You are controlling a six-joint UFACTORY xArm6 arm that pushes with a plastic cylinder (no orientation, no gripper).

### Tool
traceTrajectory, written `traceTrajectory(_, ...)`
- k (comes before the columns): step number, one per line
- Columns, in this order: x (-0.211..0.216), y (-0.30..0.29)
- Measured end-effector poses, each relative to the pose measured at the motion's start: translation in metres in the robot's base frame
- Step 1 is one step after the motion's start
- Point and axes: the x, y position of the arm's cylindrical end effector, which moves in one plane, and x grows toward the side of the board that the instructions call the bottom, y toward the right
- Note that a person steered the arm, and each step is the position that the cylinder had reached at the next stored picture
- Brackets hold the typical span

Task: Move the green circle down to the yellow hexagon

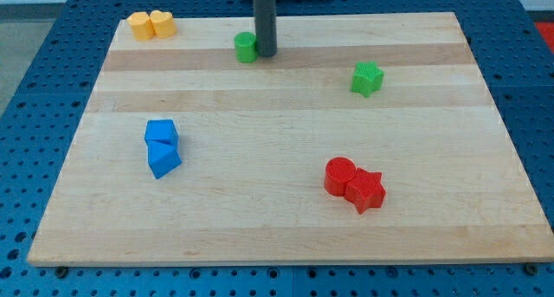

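Note:
The green circle [246, 47] is a small green cylinder near the view's top, a little left of centre. My tip [266, 54] stands right beside it, touching or almost touching its right side. The yellow hexagon [138, 26] lies at the view's top left corner of the board, with a yellow heart [162, 23] pressed against its right side.
A green star [367, 78] lies at the upper right. Two blue blocks, a cube [161, 132] and a triangular piece [164, 159], sit together at the left. A red circle [339, 175] and a red star [366, 190] touch at the lower right. The wooden board [277, 236] rests on a blue pegboard.

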Motion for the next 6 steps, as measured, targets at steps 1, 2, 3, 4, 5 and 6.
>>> traceTrajectory(1,0.000,-0.027)
traceTrajectory(2,-0.011,-0.046)
traceTrajectory(3,-0.028,-0.058)
traceTrajectory(4,-0.028,-0.096)
traceTrajectory(5,-0.027,-0.116)
traceTrajectory(6,-0.009,-0.118)
